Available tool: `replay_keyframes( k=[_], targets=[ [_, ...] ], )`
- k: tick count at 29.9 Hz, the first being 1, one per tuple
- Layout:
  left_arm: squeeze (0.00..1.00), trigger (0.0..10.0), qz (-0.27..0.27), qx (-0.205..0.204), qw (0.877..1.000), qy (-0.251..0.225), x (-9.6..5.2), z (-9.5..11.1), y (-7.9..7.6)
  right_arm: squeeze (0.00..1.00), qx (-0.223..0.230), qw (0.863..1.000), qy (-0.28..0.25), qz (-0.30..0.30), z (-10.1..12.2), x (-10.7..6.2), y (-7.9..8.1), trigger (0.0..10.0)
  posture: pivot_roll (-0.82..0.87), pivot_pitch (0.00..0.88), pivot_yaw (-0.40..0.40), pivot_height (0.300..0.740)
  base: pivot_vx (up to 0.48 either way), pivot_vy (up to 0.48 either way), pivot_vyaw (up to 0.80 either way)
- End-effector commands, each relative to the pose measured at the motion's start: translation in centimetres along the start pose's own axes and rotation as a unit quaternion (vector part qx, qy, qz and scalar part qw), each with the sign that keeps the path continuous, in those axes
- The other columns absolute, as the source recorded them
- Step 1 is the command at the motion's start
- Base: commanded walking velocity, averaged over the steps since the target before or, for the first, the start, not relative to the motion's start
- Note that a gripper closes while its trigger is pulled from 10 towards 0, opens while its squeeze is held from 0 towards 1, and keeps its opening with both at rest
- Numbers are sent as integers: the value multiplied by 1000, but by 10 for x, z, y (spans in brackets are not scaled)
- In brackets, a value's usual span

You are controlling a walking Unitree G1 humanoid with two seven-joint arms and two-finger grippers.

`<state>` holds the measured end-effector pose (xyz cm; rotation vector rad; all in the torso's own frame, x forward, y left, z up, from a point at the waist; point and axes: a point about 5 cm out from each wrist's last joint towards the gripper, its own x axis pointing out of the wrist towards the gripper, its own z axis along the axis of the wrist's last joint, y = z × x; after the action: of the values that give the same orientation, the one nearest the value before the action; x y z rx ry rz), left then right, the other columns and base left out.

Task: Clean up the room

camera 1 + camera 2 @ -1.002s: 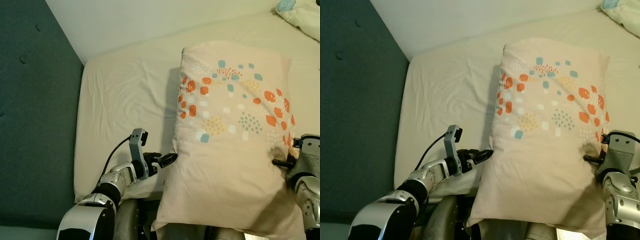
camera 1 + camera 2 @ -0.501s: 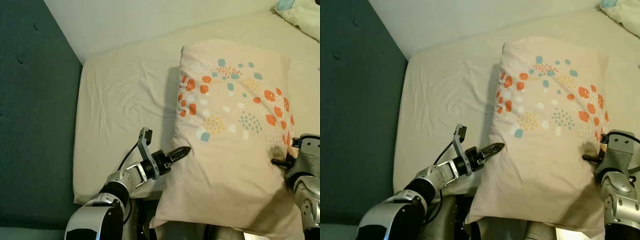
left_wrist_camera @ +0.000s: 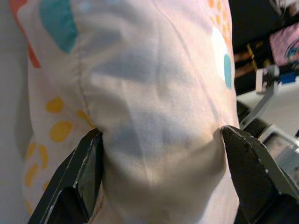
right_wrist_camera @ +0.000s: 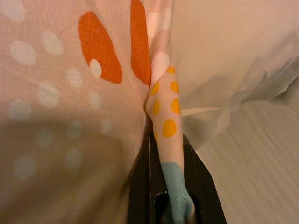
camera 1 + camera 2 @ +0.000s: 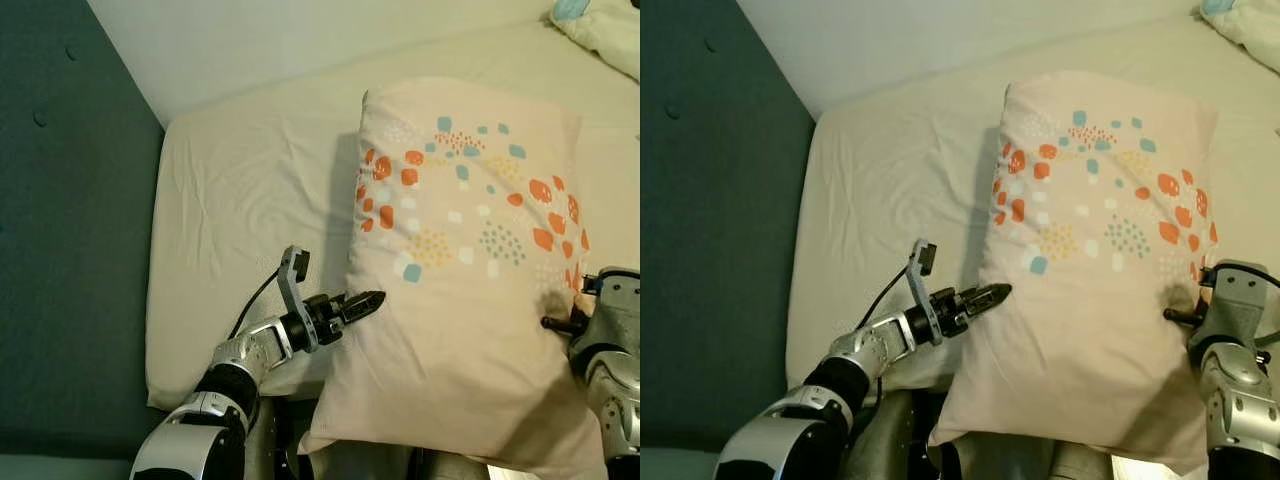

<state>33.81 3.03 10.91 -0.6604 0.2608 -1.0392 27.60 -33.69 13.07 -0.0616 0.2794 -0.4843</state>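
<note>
- Left gripper [image 3: 159, 158] spread wide, its fingers [image 3: 79, 177] pressed against both sides of the pillow's left edge.
- Patterned pillow [image 5: 470, 270] lies on the cream mattress [image 5: 240, 190].
- Right gripper [image 4: 167, 186] pinches the pillow's right edge seam tightly.

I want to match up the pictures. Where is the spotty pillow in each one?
Left eye view: the pillow lies right of centre on the bed.
Right eye view: the same place.
Left wrist view: its bulging edge sits between the left tool's fingers.
Right wrist view: its pinched edge.
Shared landmark: the orange spots.
</note>
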Motion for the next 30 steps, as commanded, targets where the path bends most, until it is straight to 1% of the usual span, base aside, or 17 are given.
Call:
replay_keyframes(
  k=[1, 3, 5, 6, 11, 17, 22, 24, 27, 28, 29, 30],
  targets=[
    [0, 2275, -34, -20, 999, 5, 17, -24, -18, 0, 5, 1000, 22, -9, -13, -2, -1, 0, -135, 344, 176, 601, 0, 0, 0],
    [0, 2275, -34, -20, 999, 5, 17, -24, -18, 0, 5, 1000, 22, -9, -13, -2, -1, 0, -135, 344, 176, 601, 0, 0, 0],
    [0, 1020, -36, -19, 999, 6, 19, -25, -21, 0, 6, 1000, 22, -8, -13, -2, 0, 0, -135, 344, 176, 601, 0, 0, 0],
    [0, 0, -36, -20, 999, 6, 20, -26, -23, 0, 6, 1000, 23, -7, -13, -2, 0, 0, -135, 344, 176, 601, 0, 0, 0],
    [0, 0, -44, -25, 999, 8, 24, -31, -29, 0, 7, 1000, 24, -5, -14, -2, 2, 0, -135, 344, 176, 601, 0, 0, 0],
    [0, 0, -72, -26, 997, 18, 27, -40, -40, 0, 8, 1000, 23, -3, -14, -1, 3, 0, -132, 343, 180, 601, 0, 0, 0],
    [0, 0, -75, -26, 997, 19, 26, -41, -42, 0, 8, 1000, 23, -3, -14, -1, 3, 0, -132, 343, 180, 601, 0, 0, 0],
    [0, 0, -71, -16, 997, 27, 25, -46, -44, 0, 12, 1000, 22, 2, -14, -1, 9, 0, -128, 333, 179, 601, 0, 0, 0],
    [0, 0, -66, -10, 997, 28, 24, -47, -44, 0, 14, 1000, 20, 5, -13, 0, 12, 0, -127, 331, 178, 601, 0, 0, 0],
    [0, 0, -59, 2, 998, 25, 23, -44, -43, 0, 19, 1000, 13, 15, -10, 1, 19, 0, -127, 317, 177, 601, 0, 0, 0],
    [0, 0, -59, 2, 998, 25, 23, -44, -43, 0, 19, 1000, 13, 15, -10, 1, 19, 0, -127, 317, 177, 601, 0, 0, 0],
    [0, 0, -52, 16, 998, 16, 21, -37, -40, 0, 24, 999, 3, 28, -5, 2, 28, 0, -126, 300, 174, 601, 0, 0, 0]
  ],
)
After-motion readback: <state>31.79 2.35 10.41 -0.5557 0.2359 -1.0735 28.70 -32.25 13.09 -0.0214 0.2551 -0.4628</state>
